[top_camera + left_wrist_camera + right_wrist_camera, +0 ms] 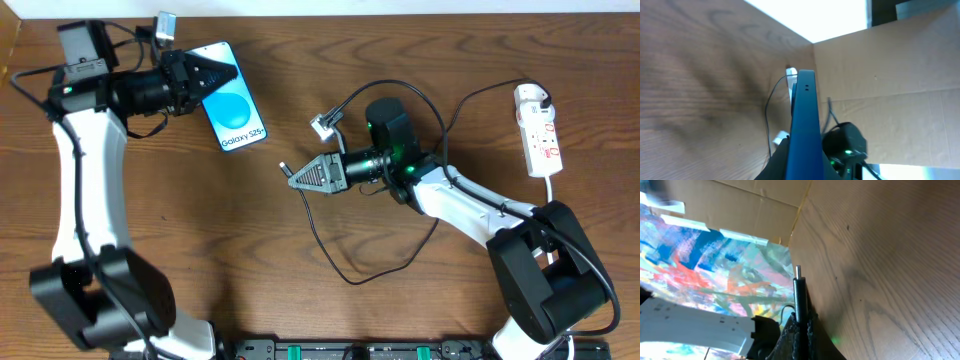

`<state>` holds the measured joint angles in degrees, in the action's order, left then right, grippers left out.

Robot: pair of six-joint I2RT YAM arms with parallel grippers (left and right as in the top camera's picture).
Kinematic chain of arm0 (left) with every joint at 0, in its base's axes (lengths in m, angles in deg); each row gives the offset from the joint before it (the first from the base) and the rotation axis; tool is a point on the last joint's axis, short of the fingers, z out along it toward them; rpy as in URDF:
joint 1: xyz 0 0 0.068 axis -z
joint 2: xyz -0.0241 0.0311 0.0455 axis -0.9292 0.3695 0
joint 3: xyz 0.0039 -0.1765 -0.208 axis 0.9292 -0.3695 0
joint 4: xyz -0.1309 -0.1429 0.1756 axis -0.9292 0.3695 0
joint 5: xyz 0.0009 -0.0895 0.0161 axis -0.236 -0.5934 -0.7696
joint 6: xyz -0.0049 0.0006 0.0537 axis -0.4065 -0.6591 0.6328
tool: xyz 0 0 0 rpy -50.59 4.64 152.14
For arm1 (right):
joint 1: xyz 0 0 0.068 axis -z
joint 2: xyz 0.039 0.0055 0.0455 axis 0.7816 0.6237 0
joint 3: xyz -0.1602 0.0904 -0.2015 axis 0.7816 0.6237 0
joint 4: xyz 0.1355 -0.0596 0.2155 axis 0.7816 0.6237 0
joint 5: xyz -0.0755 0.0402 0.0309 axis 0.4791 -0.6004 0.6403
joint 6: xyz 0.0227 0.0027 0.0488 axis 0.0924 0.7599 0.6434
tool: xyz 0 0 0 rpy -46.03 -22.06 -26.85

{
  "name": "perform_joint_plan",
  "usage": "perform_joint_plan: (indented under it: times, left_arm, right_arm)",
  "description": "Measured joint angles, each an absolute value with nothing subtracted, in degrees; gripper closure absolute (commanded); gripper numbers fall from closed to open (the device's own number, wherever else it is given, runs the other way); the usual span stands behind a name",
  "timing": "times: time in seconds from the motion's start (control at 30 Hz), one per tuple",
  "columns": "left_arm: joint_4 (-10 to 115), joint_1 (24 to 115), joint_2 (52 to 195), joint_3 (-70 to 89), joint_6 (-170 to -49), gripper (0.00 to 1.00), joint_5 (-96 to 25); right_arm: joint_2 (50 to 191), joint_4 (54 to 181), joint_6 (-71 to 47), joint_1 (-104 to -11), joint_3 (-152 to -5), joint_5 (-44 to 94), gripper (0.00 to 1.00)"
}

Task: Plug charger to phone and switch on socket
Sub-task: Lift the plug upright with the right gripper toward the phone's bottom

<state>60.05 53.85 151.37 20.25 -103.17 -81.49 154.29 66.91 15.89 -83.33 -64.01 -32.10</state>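
At upper left of the overhead view, left end effector (228, 74) closed on one end of the phone (236, 112), screen facing up. Near centre, right end effector (295, 177) pinched tight on the charger (798, 287) just behind its plug tip, well apart from the phone. At upper right of the worktop (200, 220), the socket (541, 132).

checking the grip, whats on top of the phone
The left gripper covers one end of the phone from above; the screen under it is hidden, the rest bare.
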Motion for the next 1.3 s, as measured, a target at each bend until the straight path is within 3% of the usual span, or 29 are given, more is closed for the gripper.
perform_joint_plan:
  times: [0.43, 0.97, 1.3]
  left_arm:
    - [44.6, 53.9, 169.3, 20.2, -115.0, 0.93, -89.6]
    - [18.6, 53.9, 169.9, 19.8, -137.7, 0.92, -91.3]
    - [2.8, 55.1, 169.9, 19.8, -152.1, 0.92, -91.6]
  right_arm:
    - [154.3, 54.9, 26.3, -83.3, -64.0, -33.3, 0.99]
    - [154.3, 42.6, 51.8, -84.1, -64.0, -23.0, 0.99]
    - [154.3, 40.1, 56.6, -86.5, -64.0, -18.2, 0.99]
